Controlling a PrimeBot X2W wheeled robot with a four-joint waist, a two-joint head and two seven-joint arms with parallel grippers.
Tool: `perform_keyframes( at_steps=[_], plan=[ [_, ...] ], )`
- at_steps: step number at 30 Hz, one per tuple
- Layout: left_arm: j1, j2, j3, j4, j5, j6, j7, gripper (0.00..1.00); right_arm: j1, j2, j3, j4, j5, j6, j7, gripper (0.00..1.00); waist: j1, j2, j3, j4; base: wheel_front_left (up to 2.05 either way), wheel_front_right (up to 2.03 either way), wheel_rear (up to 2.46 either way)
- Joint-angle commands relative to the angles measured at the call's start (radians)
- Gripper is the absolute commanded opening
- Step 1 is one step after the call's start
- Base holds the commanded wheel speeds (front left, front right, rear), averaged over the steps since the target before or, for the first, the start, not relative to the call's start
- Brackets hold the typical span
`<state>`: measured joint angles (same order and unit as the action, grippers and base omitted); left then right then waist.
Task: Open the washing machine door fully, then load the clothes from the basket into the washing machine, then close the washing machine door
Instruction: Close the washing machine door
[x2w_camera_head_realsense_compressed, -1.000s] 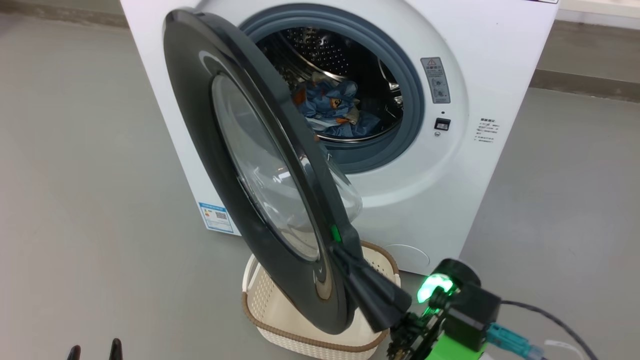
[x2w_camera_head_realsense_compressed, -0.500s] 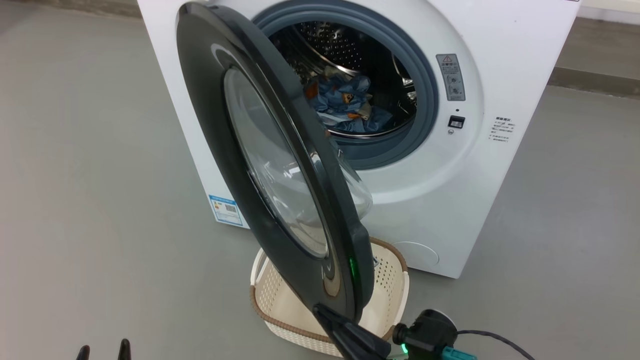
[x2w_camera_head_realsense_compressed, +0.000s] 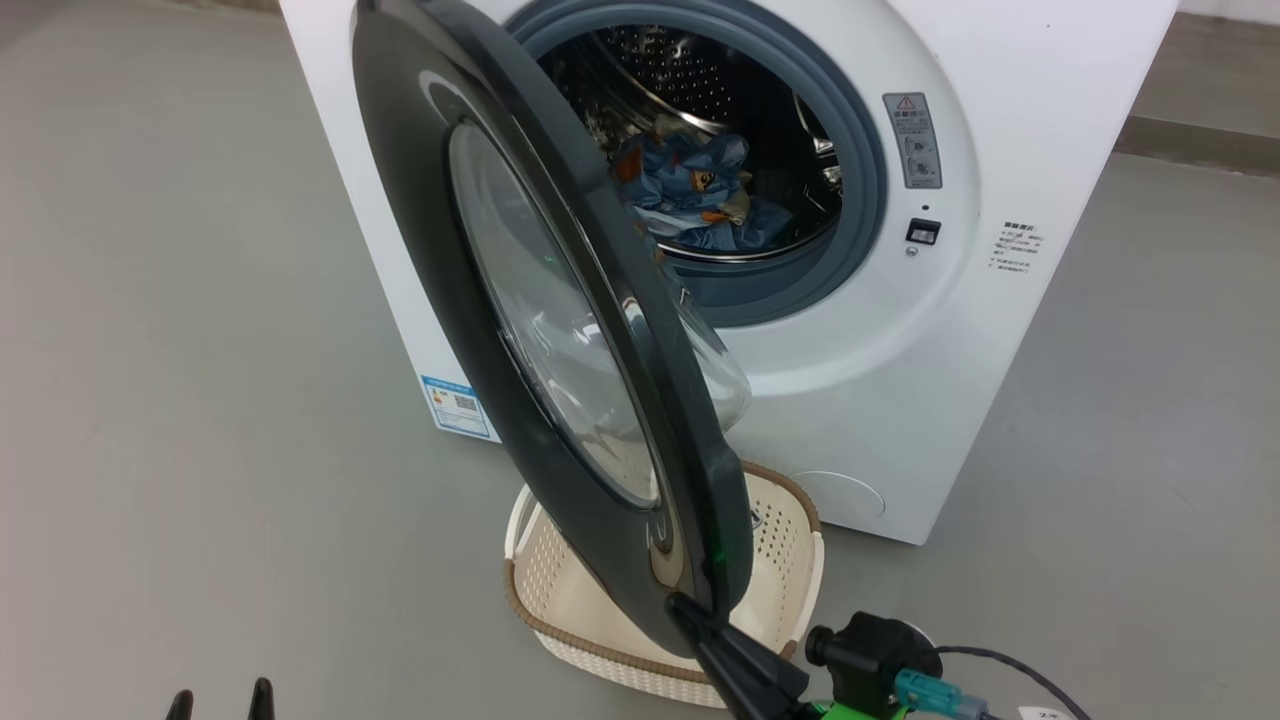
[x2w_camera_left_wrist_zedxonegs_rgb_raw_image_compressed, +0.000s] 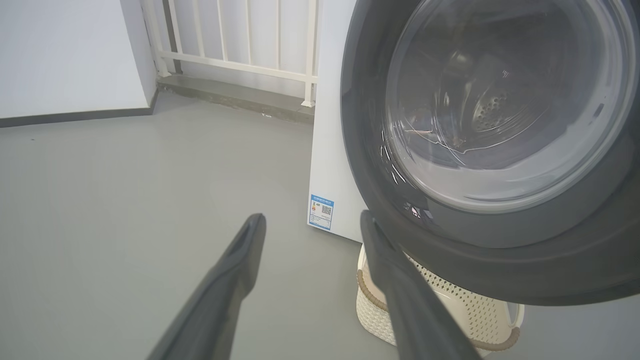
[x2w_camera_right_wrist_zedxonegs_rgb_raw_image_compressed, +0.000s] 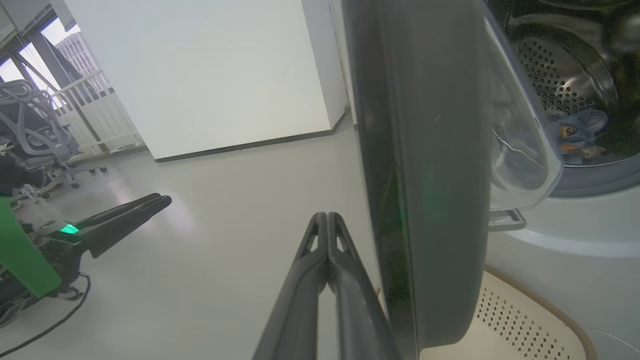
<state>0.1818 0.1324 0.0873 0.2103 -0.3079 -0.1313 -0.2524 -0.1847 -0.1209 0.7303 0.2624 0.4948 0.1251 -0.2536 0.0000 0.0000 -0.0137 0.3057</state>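
Head view, centre to 12 o'clock: washing machine (x2w_camera_head_realsense_compressed: 900, 400), a white front-loader, with a steel perforated drum (x2w_camera_head_realsense_compressed: 670, 70) ringed by a grey-blue gasket (x2w_camera_head_realsense_compressed: 862, 200).

Swung out from the 9 o'clock side of the drum mouth: washing machine door (x2w_camera_head_realsense_compressed: 420, 220), partly open, glossy black rim turned nearly edge-on to the head camera, clear glass bowl (x2w_camera_head_realsense_compressed: 540, 320) bulging toward the drum.

Inside the drum, heaped at its 6 o'clock floor: clothes (x2w_camera_head_realsense_compressed: 690, 190), blue with orange and cream patches.

At 6 o'clock of the frame, on the grey floor (x2w_camera_head_realsense_compressed: 200, 400): basket (x2w_camera_head_realsense_compressed: 790, 560), cream and perforated with a brown rim, directly below the door's lowest edge and close to the machine front.

At 5 o'clock: right gripper (x2w_camera_head_realsense_compressed: 688, 610), fingers pressed together, clenched and empty, tips at the door's lowest rim edge on its outer side; contact with the rim not discernible.

At 7 o'clock: left gripper (x2w_camera_head_realsense_compressed: 221, 697), fingers spread wide, released and empty, well apart from door and basket.

Left wrist view, at 8 o'clock of the door: blue label sticker (x2w_camera_left_wrist_zedxonegs_rgb_raw_image_compressed: 320, 212) low on the white front.
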Motion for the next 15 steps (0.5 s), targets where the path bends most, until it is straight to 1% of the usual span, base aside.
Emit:
perform_keyframes(
  at_steps=[1, 9, 15],
  plan=[
    [-0.054, 0.01, 0.03, -0.015, -0.003, 0.001, -0.009, 1.0, -0.033, 0.016, 0.001, -0.018, 0.0, 0.006, -0.008, 0.0, 0.0, 0.0, 0.002, 0.0, 0.0, 0.0, 0.0],
    [-0.063, 0.009, 0.025, -0.018, -0.001, 0.001, -0.009, 1.0, -0.051, 0.031, -0.07, -0.001, -0.015, 0.006, -0.008, 0.0, 0.0, 0.0, 0.014, -0.006, 0.0, 0.0, 0.0],
    [-0.075, 0.002, 0.015, -0.027, 0.0, 0.001, -0.009, 1.0, -0.071, 0.029, -0.136, 0.01, -0.028, 0.006, -0.008, 0.0, 0.0, 0.0, 0.043, -0.01, 0.0, 0.0, 0.0]
  ],
)
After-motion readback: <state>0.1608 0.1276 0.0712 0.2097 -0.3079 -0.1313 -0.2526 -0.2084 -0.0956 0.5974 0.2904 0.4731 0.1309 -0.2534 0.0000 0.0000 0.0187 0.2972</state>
